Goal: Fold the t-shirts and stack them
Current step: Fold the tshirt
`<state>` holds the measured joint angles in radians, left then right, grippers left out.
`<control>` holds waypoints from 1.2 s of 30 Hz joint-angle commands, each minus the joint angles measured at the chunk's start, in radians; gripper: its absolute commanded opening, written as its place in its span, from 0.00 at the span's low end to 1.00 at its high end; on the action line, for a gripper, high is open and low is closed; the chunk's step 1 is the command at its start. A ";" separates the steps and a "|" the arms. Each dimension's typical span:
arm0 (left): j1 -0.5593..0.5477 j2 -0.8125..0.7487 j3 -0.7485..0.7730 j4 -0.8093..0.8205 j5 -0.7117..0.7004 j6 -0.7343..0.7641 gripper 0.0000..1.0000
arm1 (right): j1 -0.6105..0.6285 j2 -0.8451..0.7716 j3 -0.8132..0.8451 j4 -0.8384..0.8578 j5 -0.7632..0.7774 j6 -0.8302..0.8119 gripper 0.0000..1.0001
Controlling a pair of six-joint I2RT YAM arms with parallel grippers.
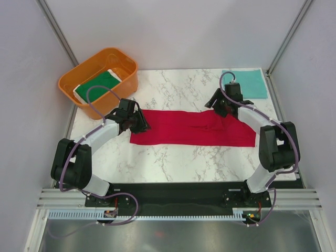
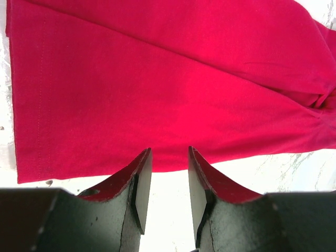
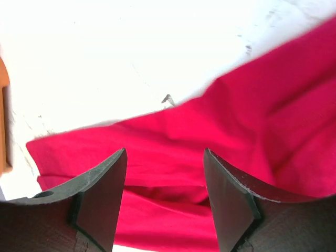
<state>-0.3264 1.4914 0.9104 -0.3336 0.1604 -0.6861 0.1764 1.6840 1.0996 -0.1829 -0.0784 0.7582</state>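
Marble-patterned table (image 1: 173,157) is carrying the red t-shirt (image 1: 194,128), which is lying as a flattened band with its long axis running left to right between the two arms. The left gripper (image 1: 140,122) is hanging over the band's left end, and in its wrist view the cloth is stretching away ahead of the fingers, whose jaws are standing apart with nothing between them. The right gripper (image 1: 218,107) is sitting over the far edge near the right end, jaws spread wide and empty; whether its tips are brushing the cloth is hard to say from the washed-out wrist view. Each arm is therefore nearer its own end, so an end-to-end fold is probably calling for both. The teal t-shirt (image 1: 247,81) is resting folded at the far right corner, and the dark green t-shirt (image 1: 97,84) is lying in the orange tub (image 1: 73,79).
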 commanded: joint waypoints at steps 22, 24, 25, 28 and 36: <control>0.003 -0.039 0.007 0.031 0.014 0.037 0.41 | 0.000 -0.144 -0.106 -0.217 0.187 0.136 0.69; 0.003 -0.042 0.007 0.031 0.014 0.036 0.41 | 0.000 -0.130 -0.106 -0.219 0.192 0.159 0.68; 0.003 -0.040 0.007 0.031 0.013 0.037 0.41 | 0.001 -0.127 -0.107 -0.222 0.209 0.162 0.67; 0.003 -0.040 0.004 0.030 0.011 0.039 0.41 | 0.000 -0.107 -0.109 -0.222 0.218 0.181 0.65; 0.003 -0.026 0.004 0.030 0.004 0.040 0.41 | 0.002 -0.064 -0.129 -0.224 0.236 0.202 0.55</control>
<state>-0.3264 1.4841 0.9104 -0.3332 0.1608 -0.6857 0.1768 1.6096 0.9836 -0.4191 0.1177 0.9333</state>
